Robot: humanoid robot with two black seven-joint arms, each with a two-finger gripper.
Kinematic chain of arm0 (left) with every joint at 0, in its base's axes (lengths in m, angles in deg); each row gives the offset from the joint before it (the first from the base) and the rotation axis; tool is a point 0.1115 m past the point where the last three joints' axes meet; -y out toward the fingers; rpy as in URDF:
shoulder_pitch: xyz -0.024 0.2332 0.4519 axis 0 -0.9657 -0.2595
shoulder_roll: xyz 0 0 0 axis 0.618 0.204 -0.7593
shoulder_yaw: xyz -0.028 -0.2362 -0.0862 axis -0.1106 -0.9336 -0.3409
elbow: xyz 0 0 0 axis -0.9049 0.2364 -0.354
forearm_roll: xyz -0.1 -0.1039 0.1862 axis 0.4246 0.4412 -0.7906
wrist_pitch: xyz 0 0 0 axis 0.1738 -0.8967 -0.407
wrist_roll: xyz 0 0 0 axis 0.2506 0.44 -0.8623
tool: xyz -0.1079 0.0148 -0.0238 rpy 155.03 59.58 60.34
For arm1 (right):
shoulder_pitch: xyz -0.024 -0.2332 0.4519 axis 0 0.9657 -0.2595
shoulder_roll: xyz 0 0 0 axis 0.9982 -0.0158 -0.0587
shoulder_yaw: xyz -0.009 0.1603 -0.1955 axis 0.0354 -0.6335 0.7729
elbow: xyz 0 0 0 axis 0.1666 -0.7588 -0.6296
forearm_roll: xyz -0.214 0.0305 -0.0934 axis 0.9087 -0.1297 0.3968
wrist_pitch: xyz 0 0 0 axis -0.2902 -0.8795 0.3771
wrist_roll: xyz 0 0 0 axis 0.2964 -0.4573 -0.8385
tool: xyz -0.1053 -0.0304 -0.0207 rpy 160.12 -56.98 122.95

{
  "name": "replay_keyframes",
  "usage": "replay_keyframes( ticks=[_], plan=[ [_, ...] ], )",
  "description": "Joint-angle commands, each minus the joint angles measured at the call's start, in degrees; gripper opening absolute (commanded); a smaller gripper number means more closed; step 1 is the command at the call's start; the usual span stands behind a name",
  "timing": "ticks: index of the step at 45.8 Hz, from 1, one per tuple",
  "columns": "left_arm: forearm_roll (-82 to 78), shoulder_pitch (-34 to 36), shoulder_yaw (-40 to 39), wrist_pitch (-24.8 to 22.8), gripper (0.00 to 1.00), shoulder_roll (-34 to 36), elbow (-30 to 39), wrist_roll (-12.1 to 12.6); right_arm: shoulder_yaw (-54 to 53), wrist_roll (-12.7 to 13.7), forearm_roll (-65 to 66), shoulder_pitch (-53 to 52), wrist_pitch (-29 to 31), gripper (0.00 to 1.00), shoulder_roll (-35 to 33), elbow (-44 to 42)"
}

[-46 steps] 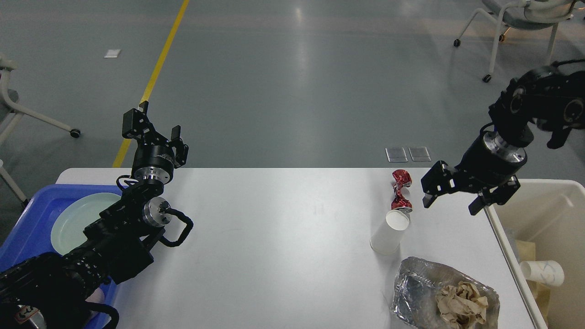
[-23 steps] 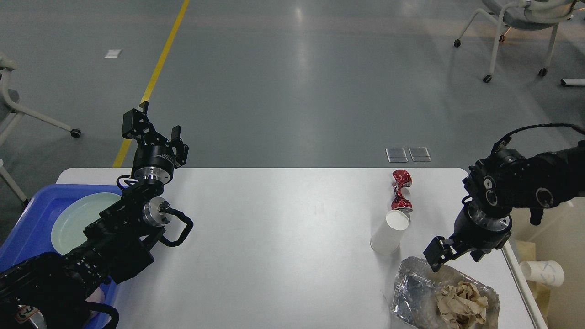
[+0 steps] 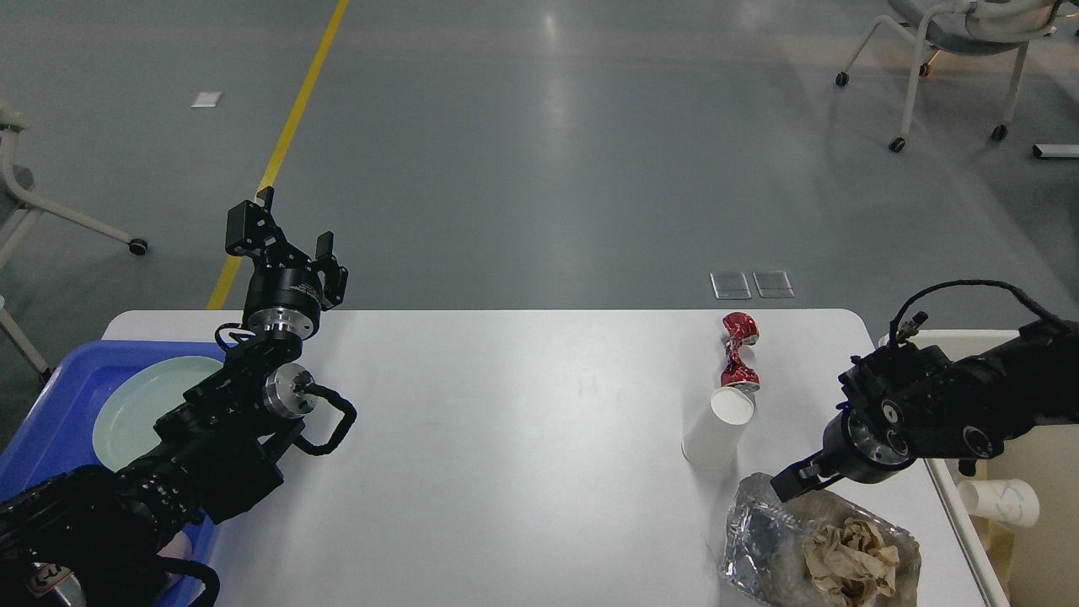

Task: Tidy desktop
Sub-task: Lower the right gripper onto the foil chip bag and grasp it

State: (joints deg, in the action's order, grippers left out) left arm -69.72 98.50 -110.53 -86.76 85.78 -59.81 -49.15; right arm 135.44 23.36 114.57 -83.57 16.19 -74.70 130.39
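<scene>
We can read no text, brand or number anywhere; the white paper cup (image 3: pixel 999 502) in the beige bin (image 3: pixel 1038 455) at the lower right of the frame carries faint bluish scribbles, too small for us to make out as letters

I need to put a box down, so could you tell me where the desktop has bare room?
The desktop is bare between the left arm and the white cup. It is crowded on the right: crushed red can, cup, foil tray, right gripper.
</scene>
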Motion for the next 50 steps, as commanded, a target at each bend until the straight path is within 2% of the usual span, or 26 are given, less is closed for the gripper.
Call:
replay_keyframes(
  ticks=[1,6,11,16,20,25,28,35,44,46,47,49,50],
  plan=[
    [0.03,0.0,0.0,0.0,1.0,0.0,-0.03,0.0,0.05,-0.19,0.01,2.3,-0.41,0.98,0.24,-2.27],
    [0.03,0.0,0.0,0.0,1.0,0.0,-0.03,0.0,-0.13,-0.28,-0.07,4.05,-0.49,0.93,0.24,-4.2],
    [-0.06,0.0,0.0,0.0,1.0,0.0,-0.03,0.0,-0.13,-0.37,-0.07,5.37,-0.49,0.81,0.24,-5.7],
    [0.03,0.0,0.0,0.0,1.0,0.0,-0.03,0.0,-0.13,-0.37,-0.07,6.17,-0.49,0.73,0.16,-6.14],
    [0.03,0.0,0.0,0.0,1.0,0.0,-0.03,0.0,-0.22,-0.46,-0.07,6.25,-0.49,0.71,0.15,-6.14],
    [0.03,0.0,0.0,0.0,1.0,0.0,-0.03,0.0,-0.3,-1.16,-0.25,6.25,-0.49,0.61,0.15,-5.97],
    [-0.06,0.0,0.0,0.0,1.0,0.0,-0.03,0.0,-0.31,-1.51,-0.34,6.17,-0.49,0.59,0.16,-5.79],
    [0.03,0.0,0.0,0.0,1.0,0.0,-0.03,0.0,-0.39,-3.71,-0.51,5.73,-0.32,0.53,-0.2,-5.35],
    [0.03,0.0,0.0,0.0,1.0,0.0,-0.03,0.0,-0.04,-7.75,-0.51,5.11,0.12,0.45,-1.51,-5.17],
    [0.03,0.0,0.0,0.0,1.0,0.0,-0.03,0.0,0.05,-8.28,-0.51,4.94,0.21,0.4,-2.04,-5.17],
    [0.03,0.0,0.0,0.0,1.0,0.0,-0.03,0.0,0.05,-8.54,-0.51,4.85,0.3,0.34,-2.39,-5.17],
    [0.03,0.0,0.0,0.0,1.0,0.0,0.05,0.0,0.05,-9.07,-0.51,4.85,0.39,0.16,-2.74,-5.17],
    [0.03,0.0,0.0,0.0,1.0,0.0,0.06,0.0,0.05,-9.25,-0.51,4.85,0.39,0.13,-2.92,-5.17]
  ],
)
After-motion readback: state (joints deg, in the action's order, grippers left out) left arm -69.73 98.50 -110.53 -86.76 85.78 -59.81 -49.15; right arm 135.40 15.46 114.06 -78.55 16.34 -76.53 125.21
